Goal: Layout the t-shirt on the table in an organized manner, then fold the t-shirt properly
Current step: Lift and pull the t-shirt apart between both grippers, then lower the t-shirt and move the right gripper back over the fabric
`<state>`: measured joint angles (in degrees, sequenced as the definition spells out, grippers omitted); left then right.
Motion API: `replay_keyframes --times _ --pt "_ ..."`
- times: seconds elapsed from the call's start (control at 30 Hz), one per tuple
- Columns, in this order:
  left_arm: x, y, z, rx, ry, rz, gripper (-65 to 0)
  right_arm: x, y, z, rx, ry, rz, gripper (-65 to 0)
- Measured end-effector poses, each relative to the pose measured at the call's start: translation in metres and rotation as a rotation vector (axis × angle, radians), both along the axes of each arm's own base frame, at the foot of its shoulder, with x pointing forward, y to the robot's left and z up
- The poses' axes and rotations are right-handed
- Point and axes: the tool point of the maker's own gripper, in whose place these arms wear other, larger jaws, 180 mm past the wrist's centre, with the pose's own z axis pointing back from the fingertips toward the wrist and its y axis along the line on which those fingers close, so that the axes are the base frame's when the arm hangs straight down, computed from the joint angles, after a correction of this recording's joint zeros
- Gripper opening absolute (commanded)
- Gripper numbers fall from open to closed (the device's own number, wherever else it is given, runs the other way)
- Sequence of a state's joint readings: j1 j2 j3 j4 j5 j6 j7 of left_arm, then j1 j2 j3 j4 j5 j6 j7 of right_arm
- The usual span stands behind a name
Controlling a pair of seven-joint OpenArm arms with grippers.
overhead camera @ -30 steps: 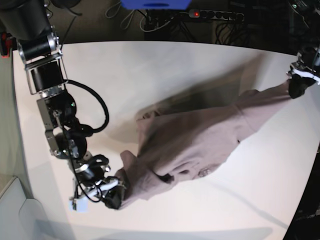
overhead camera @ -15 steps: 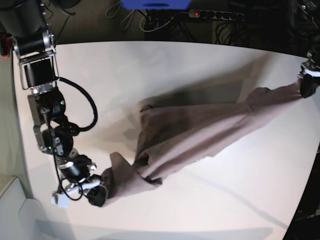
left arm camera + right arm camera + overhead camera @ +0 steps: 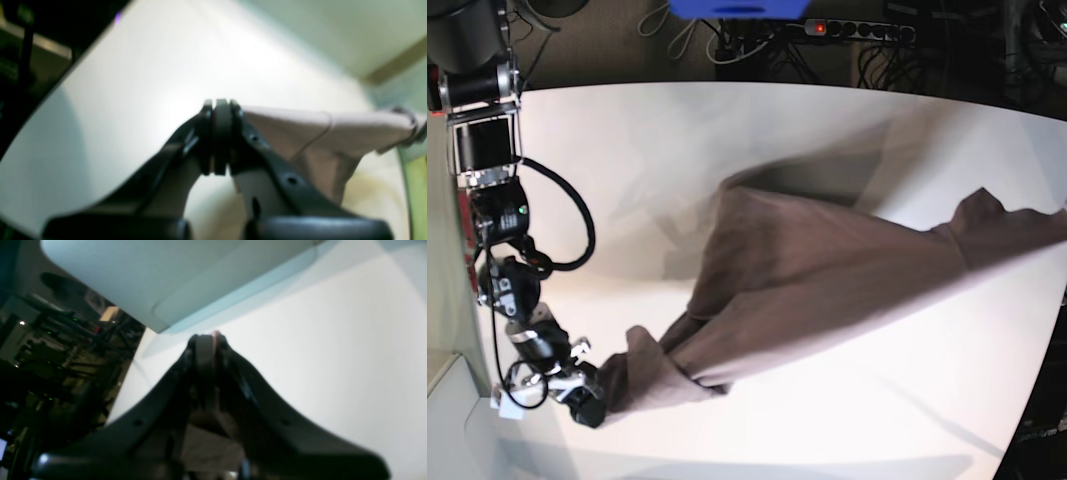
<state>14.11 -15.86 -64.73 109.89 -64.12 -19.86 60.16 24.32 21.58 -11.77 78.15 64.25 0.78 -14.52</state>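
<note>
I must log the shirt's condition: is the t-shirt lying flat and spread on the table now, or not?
Not flat. The t-shirt hangs stretched and wrinkled between the right pincer and the far edge of the base view, over the table.

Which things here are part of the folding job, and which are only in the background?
Part of the job:
- t-shirt, stretched between both arms
- table
- right end effector, shut on the t-shirt
- left end effector, shut on the t-shirt

Only in the background:
- power strip
- blue object
- cables
</note>
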Motion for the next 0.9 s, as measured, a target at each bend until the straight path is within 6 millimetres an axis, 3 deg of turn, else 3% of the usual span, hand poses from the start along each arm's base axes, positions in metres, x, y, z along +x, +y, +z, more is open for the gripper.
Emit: replay_keyframes --times 0.1,0.2,0.4,0.57,0.73,0.9 --pt "0.016 -0.008 0.005 -0.012 -0.033 -0.028 -64.7 0.004 0.022 0.009 0.059 -0.022 0.022 -65.0" --pt "0.028 -0.005 -0.001 0.009 -0.010 -0.011 -64.7 0.008 0.039 0.011 0.102 -0.022 0.039 -65.0" --pt "0.031 0.035 -0.046 -0.035 0.131 0.079 -64.7 0.036 0.066 -0.007 0.184 0.053 0.035 -65.0" --pt "0.023 0.078 -0.044 -0.051 0.134 0.164 -64.7 0.044 0.114 -0.024 0.119 0.124 0.133 -65.0" --pt "0.027 0.102 -0.032 -0.055 0.113 0.197 -64.7 0.045 0.162 -0.010 0.020 0.098 0.256 -64.5" --pt "0.027 0.105 -0.030 -0.044 0.118 0.196 -64.7 0.033 0.196 -0.014 -0.021 0.099 0.335 -50.3"
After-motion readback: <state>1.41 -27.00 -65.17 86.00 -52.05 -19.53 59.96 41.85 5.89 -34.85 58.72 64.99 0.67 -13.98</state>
